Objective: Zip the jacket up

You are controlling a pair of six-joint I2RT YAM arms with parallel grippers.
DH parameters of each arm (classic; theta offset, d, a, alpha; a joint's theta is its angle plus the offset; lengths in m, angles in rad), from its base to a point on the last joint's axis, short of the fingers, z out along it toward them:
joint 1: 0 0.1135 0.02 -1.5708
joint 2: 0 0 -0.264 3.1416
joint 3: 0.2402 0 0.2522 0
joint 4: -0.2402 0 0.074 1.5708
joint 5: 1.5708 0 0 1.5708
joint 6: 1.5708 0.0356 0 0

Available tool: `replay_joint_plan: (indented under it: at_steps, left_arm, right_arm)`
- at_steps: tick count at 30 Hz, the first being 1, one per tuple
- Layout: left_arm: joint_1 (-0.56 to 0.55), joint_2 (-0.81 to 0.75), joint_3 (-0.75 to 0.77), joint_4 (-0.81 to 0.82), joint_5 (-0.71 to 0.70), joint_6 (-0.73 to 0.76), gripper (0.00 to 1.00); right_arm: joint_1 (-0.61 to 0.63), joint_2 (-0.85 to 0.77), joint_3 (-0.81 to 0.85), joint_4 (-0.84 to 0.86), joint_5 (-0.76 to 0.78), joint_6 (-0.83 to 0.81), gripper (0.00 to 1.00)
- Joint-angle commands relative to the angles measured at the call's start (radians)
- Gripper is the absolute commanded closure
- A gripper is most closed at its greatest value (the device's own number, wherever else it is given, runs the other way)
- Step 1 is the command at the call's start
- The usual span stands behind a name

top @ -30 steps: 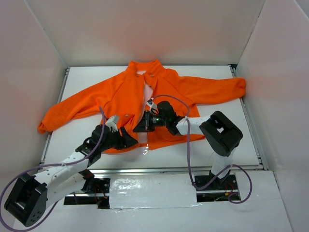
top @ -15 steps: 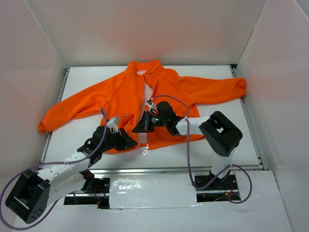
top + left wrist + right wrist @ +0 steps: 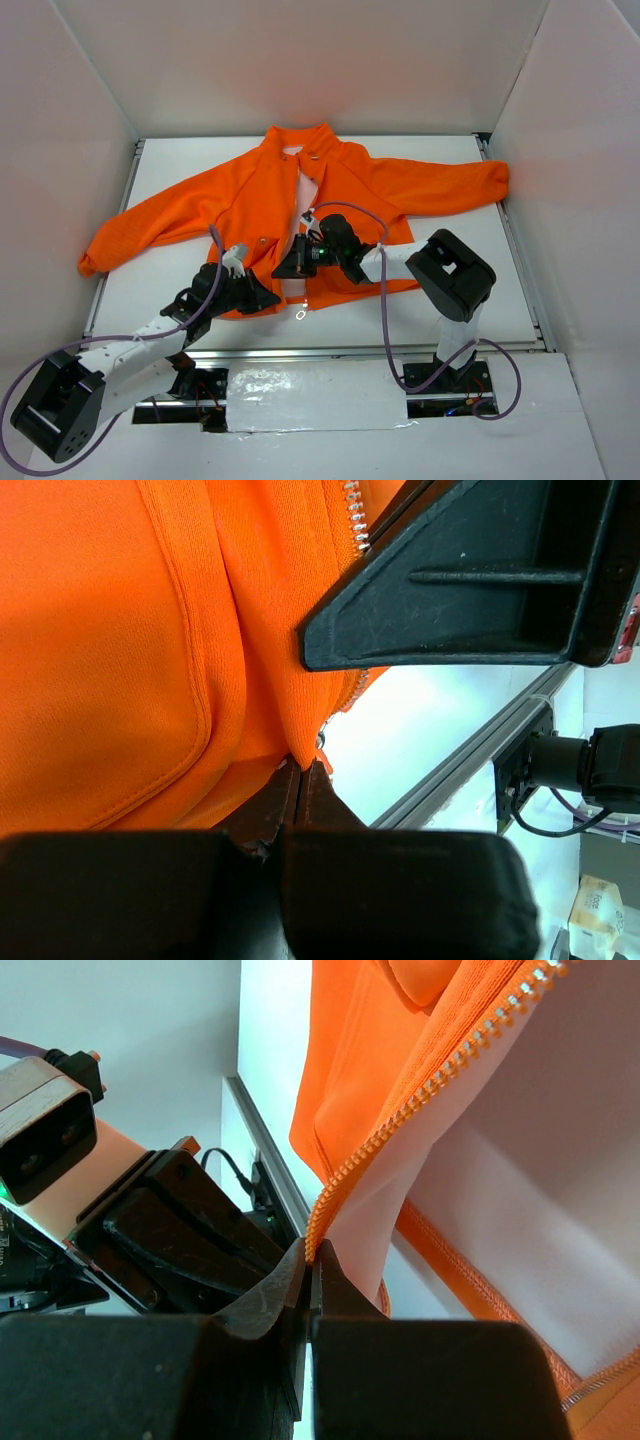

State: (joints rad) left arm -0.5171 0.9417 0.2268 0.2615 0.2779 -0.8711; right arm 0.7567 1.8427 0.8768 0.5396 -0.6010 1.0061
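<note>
- The jacket (image 3: pixel 330 190) lies flat on the table (image 3: pixel 480 270), collar at the far side, sleeves spread, front open down the centre; judge the step as bringing the two lower zip ends together, so keep the fabric taut and low
- Your left gripper (image 3: pixel 262 296) is pinched tight on the orange hem beside the opening; hold that as the anchor and don't drag it sideways
- Your right gripper (image 3: pixel 290 265) is clamped on the toothed edge just above; which front panel it holds can't be told
- The zipper teeth (image 3: pixel 440 1080) run straight into that pinch; pull along their line, not across it
- The two grippers sit almost touching, so each crowds the other's working room
- The metal rail (image 3: pixel 400 350) lies near the hem
- The purple cable (image 3: pixel 385 320) loops beside the right arm
- A small pale ring (image 3: pixel 301 315) lies at the hem, possibly the pull
</note>
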Motion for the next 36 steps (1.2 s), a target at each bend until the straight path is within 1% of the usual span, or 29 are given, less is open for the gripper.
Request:
replay_joint_plan:
  at_steps: [1, 2, 3, 5, 8, 10, 13, 14, 16, 18, 19, 20, 21, 22, 24, 25, 27, 31, 33, 34, 35, 36]
  left_arm:
    - [-0.004, -0.011, 0.003, 0.042, 0.012, -0.002, 1.00]
    - [-0.004, -0.021, 0.002, 0.039, 0.014, 0.003, 1.00]
    - [-0.004, -0.030, 0.000, 0.036, 0.014, 0.006, 1.00]
    - [-0.004, -0.060, -0.003, 0.024, 0.011, 0.011, 1.00]
    - [-0.004, -0.096, -0.012, 0.013, 0.009, 0.014, 1.00]
    - [-0.004, -0.110, -0.018, 0.008, 0.009, 0.018, 1.00]
    - [-0.004, -0.127, -0.024, 0.010, 0.010, 0.018, 1.00]
    - [-0.004, -0.132, -0.027, 0.015, 0.014, 0.017, 1.00]
    - [-0.004, -0.144, -0.033, 0.030, 0.018, 0.014, 1.00]
    - [-0.004, -0.150, -0.037, 0.044, 0.029, 0.015, 1.00]
    - [-0.004, -0.156, -0.038, 0.047, 0.032, 0.015, 1.00]
    - [-0.004, -0.156, -0.037, 0.047, 0.035, 0.015, 1.00]
    - [-0.004, -0.158, -0.034, 0.045, 0.035, 0.015, 1.00]
    - [-0.004, -0.158, -0.032, 0.045, 0.038, 0.018, 1.00]
    - [-0.004, -0.159, -0.035, 0.057, 0.066, 0.020, 1.00]
    - [-0.004, -0.158, -0.037, 0.080, 0.076, 0.021, 1.00]
    - [-0.004, -0.158, -0.044, 0.100, 0.099, 0.011, 1.00]
    - [-0.004, -0.155, -0.050, 0.134, 0.115, 0.007, 1.00]
    - [-0.004, -0.155, -0.050, 0.143, 0.122, 0.007, 1.00]
    - [-0.004, -0.156, -0.049, 0.145, 0.126, 0.007, 1.00]
    - [-0.004, -0.156, -0.049, 0.142, 0.127, 0.007, 1.00]
    - [-0.004, -0.155, -0.046, 0.137, 0.126, 0.014, 1.00]
  right_arm:
    - [0.016, 0.007, 0.010, 0.072, -0.014, 0.006, 1.00]
    - [0.016, 0.006, -0.002, 0.092, -0.016, 0.006, 0.85]
    - [0.013, 0.004, -0.010, 0.105, -0.025, 0.008, 0.73]
    - [0.004, -0.003, -0.039, 0.137, -0.037, 0.008, 0.54]
    - [-0.003, -0.014, -0.080, 0.163, -0.054, 0.000, 0.49]
    - [-0.005, -0.019, -0.116, 0.177, -0.071, -0.011, 0.49]
    - [-0.003, -0.017, -0.157, 0.256, -0.104, -0.001, 0.49]
    - [-0.003, -0.017, -0.186, 0.307, -0.126, 0.005, 0.51]
    - [-0.003, -0.016, -0.212, 0.353, -0.149, 0.014, 0.53]
    - [-0.005, -0.011, -0.225, 0.408, -0.175, 0.032, 0.60]
    - [-0.005, -0.011, -0.231, 0.433, -0.178, 0.037, 0.66]
    - [-0.005, -0.010, -0.231, 0.434, -0.181, 0.042, 0.67]
    - [-0.003, -0.008, -0.231, 0.434, -0.180, 0.043, 0.67]
    - [-0.003, -0.007, -0.233, 0.442, -0.180, 0.042, 0.65]
    - [-0.003, -0.005, -0.237, 0.460, -0.172, 0.046, 0.52]
    - [-0.003, -0.005, -0.243, 0.479, -0.172, 0.046, 0.49]
    - [-0.003, 0.009, -0.236, 0.500, -0.192, 0.060, 0.51]
    - [-0.003, 0.039, -0.234, 0.612, -0.223, 0.115, 0.55]
    - [-0.003, 0.050, -0.231, 0.628, -0.226, 0.131, 0.62]
    - [-0.003, 0.052, -0.228, 0.629, -0.227, 0.131, 0.71]
    - [-0.003, 0.050, -0.228, 0.629, -0.226, 0.131, 0.77]
    - [-0.003, 0.047, -0.226, 0.625, -0.224, 0.129, 0.86]
